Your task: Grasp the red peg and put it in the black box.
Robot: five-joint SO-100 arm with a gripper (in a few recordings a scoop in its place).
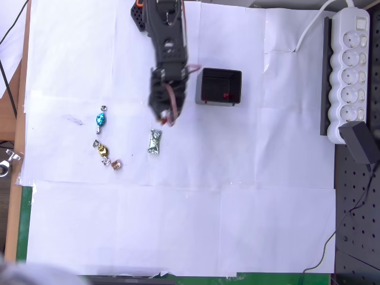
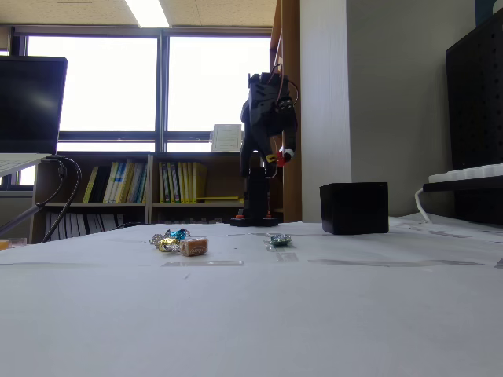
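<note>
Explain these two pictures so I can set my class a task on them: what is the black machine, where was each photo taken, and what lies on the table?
The black machine is a small robot arm with a two-finger gripper at its end. One picture looks straight down from above; the other is taken low, at table height, from the front. The table is covered in white paper. On it lie four wrapped candies: a blue one, a gold one, a pinkish one and a silver-green one. To the arm's own left, right of it in the overhead view, stands a black box, with a small red dot inside, probably the red peg. The gripper hangs above the table. I cannot tell whether it holds anything.
</note>
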